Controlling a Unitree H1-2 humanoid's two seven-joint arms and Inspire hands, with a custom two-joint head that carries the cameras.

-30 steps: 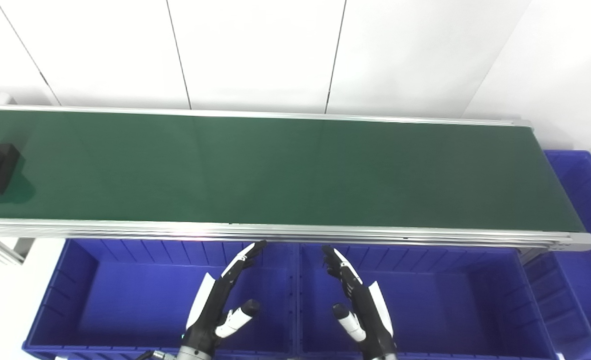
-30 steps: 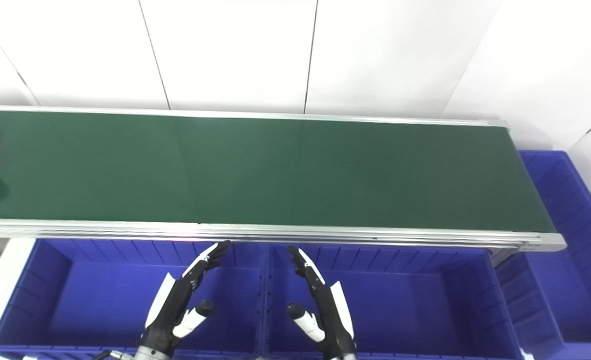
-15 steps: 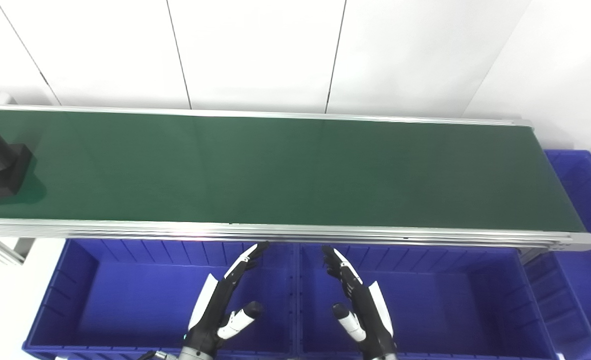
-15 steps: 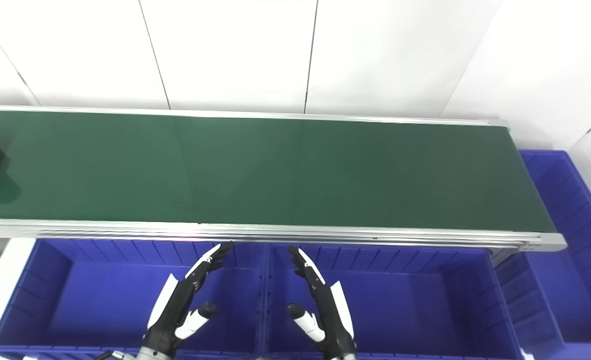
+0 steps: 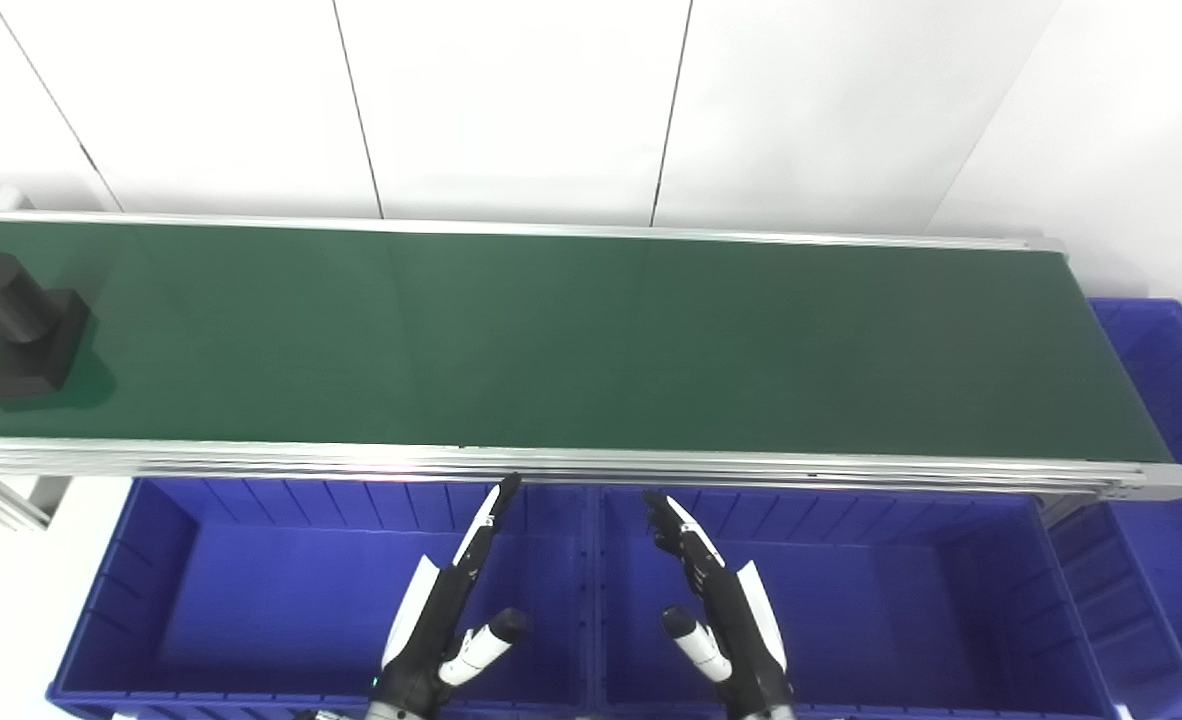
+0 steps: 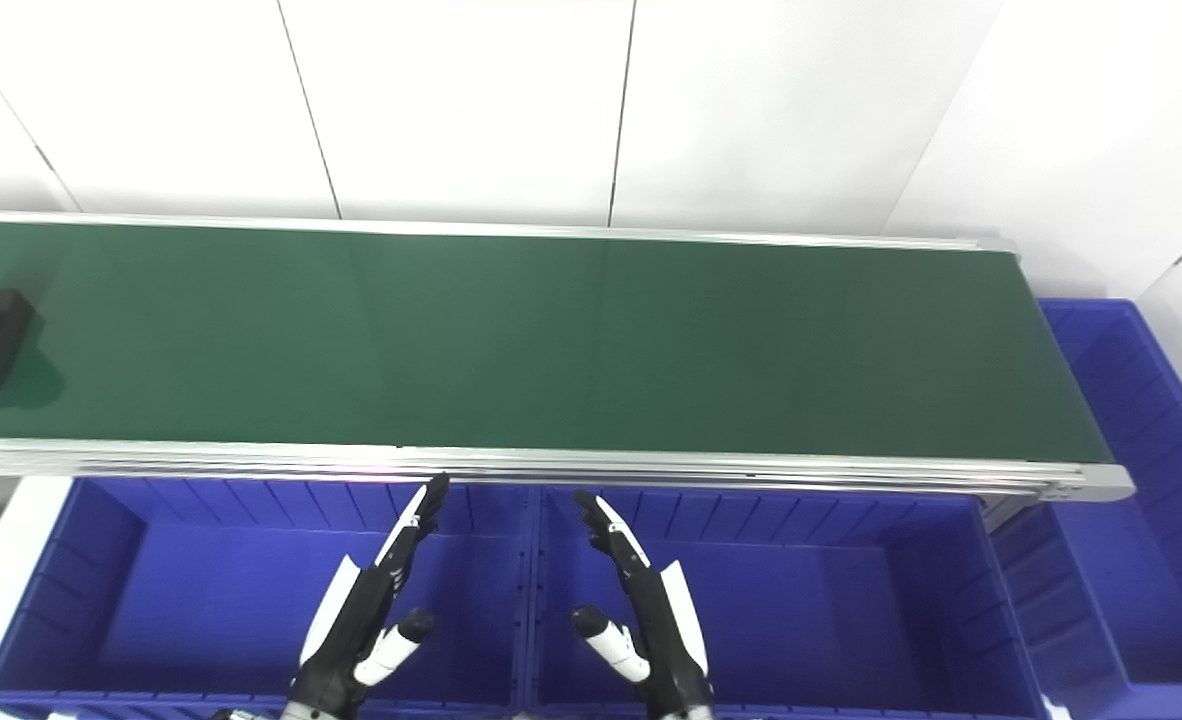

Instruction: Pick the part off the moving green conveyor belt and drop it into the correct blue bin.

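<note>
White wall panels back the belt. Part sits at its far left end. Below its near rail, left hand and right hand wait empty, fingers spread, over 2 bins, likely poised to intercept.

One long green conveyor belt with aluminium side rails, one black part made of a cylinder on a block, three blue plastic bins, two black-and-white robot hands

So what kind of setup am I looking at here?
Most likely a lab mock-up of a factory sorting line: a long green conveyor belt in an aluminium frame carries a black part, blue bins wait below, and plain white wall panels stand behind.
</note>
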